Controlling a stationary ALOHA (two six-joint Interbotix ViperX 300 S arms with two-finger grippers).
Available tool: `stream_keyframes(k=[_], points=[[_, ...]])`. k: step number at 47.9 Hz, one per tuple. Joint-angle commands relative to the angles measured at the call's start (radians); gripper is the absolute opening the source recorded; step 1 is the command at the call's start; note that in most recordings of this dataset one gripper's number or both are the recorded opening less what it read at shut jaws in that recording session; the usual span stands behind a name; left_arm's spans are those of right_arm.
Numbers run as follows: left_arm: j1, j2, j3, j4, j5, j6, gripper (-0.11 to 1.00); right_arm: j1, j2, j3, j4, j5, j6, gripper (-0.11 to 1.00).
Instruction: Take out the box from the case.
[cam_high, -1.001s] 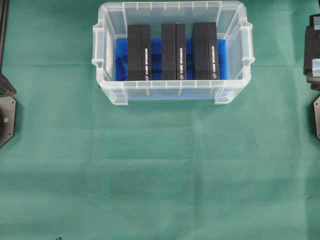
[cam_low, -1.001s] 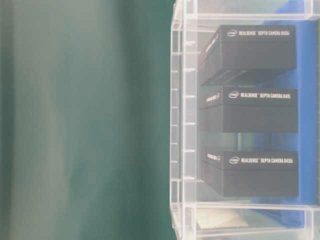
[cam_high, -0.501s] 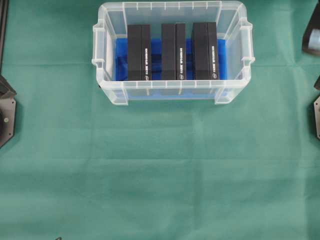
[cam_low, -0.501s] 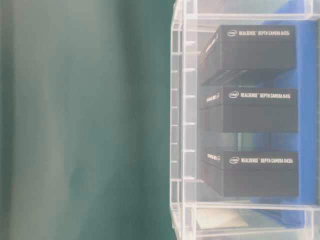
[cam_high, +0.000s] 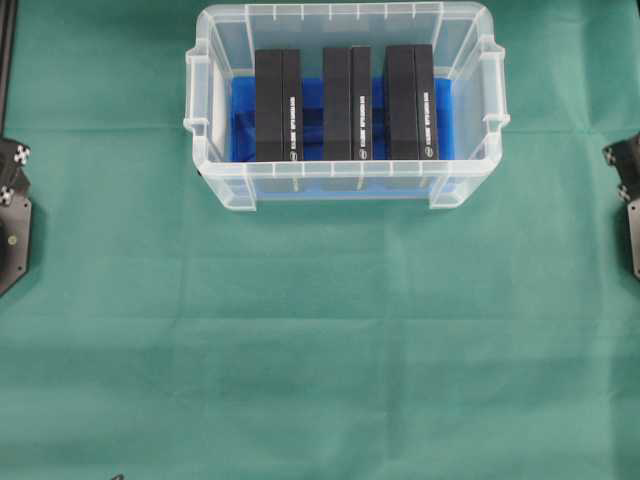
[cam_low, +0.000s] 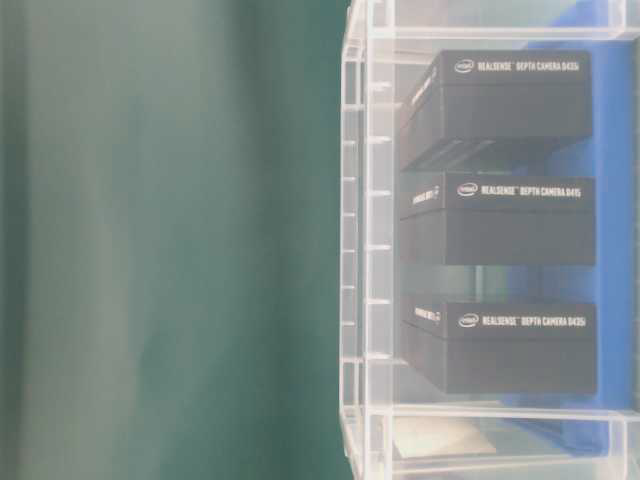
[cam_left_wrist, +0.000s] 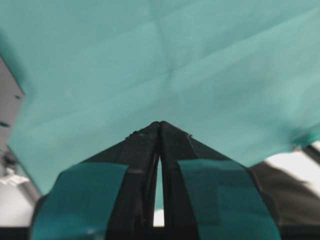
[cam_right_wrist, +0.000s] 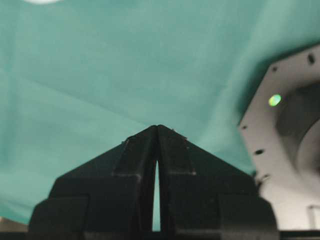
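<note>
The case (cam_high: 345, 172) is a clear plastic bin with a blue bottom, standing at the back middle of the green cloth. Three black boxes stand side by side in it: left (cam_high: 278, 105), middle (cam_high: 346, 103), right (cam_high: 411, 102). The table-level view shows them through the case wall (cam_low: 365, 250), with white lettering on the box (cam_low: 500, 220). My left gripper (cam_left_wrist: 160, 123) is shut and empty over bare cloth. My right gripper (cam_right_wrist: 158, 126) is shut and empty over cloth. Both are far from the case, and only arm parts show at the overhead view's edges.
Green cloth (cam_high: 320, 350) covers the table. The left arm base (cam_high: 10, 235) sits at the left edge and the right arm base (cam_high: 633, 235) at the right edge. A grey base plate (cam_right_wrist: 285, 150) shows close beside my right gripper.
The dark right arm part at the top right edge has left that spot; a part now shows lower on the right edge. A left arm part has turned at the left edge.
</note>
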Motion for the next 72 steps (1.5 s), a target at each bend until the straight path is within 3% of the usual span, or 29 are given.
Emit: stream_keyframes(k=[1,21,31,36,44,54,63,72], points=[[-0.003,0.002,-0.026,0.008,0.002,-0.037,0.01,0.000,0.008,-0.026,-0.014,0.000,0.058,0.00],[0.005,0.052,-0.046,0.017,0.103,-0.051,0.01,-0.002,0.052,-0.048,-0.011,0.086,0.084,0.00],[0.061,0.054,-0.046,0.018,0.103,-0.032,0.01,-0.044,0.052,-0.048,-0.014,0.092,0.058,0.00],[0.109,0.054,-0.046,0.023,0.103,0.003,0.01,-0.110,0.054,-0.048,-0.015,0.087,-0.002,0.00],[0.236,0.060,-0.051,0.023,0.097,0.150,0.01,-0.272,0.074,-0.054,-0.015,0.075,-0.178,0.00],[0.382,0.063,-0.055,0.023,0.095,0.256,0.01,-0.465,0.120,-0.067,-0.021,0.000,-0.373,0.00],[0.477,0.066,-0.057,0.023,0.063,0.365,0.01,-0.557,0.156,-0.069,-0.025,-0.043,-0.460,0.00],[0.508,0.080,-0.054,0.017,0.040,0.459,0.01,-0.572,0.161,-0.064,-0.028,-0.061,-0.503,0.00]])
